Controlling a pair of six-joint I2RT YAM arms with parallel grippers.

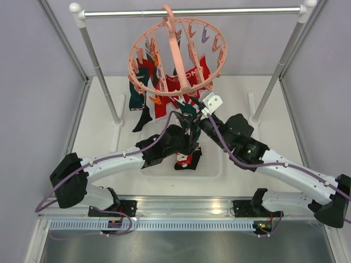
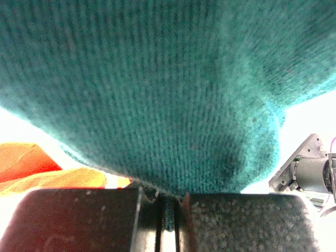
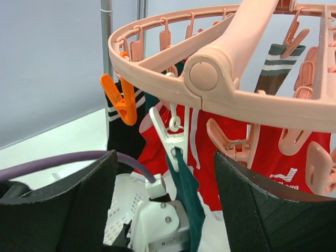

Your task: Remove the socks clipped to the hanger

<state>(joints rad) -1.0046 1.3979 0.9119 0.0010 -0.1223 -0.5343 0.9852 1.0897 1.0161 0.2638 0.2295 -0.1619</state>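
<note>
Hanger of round salmon-pink plastic hangs from a grey metal rail. The left wrist view shows the left gripper almost closed, pinching the dark teal knit sock. The right wrist view shows the right gripper spread wide and empty, flanking that sock's white clip. White lettering on the red sock is unreadable.

Red, dark teal and striped black socks hang clipped beneath the round salmon-pink hanger.
</note>
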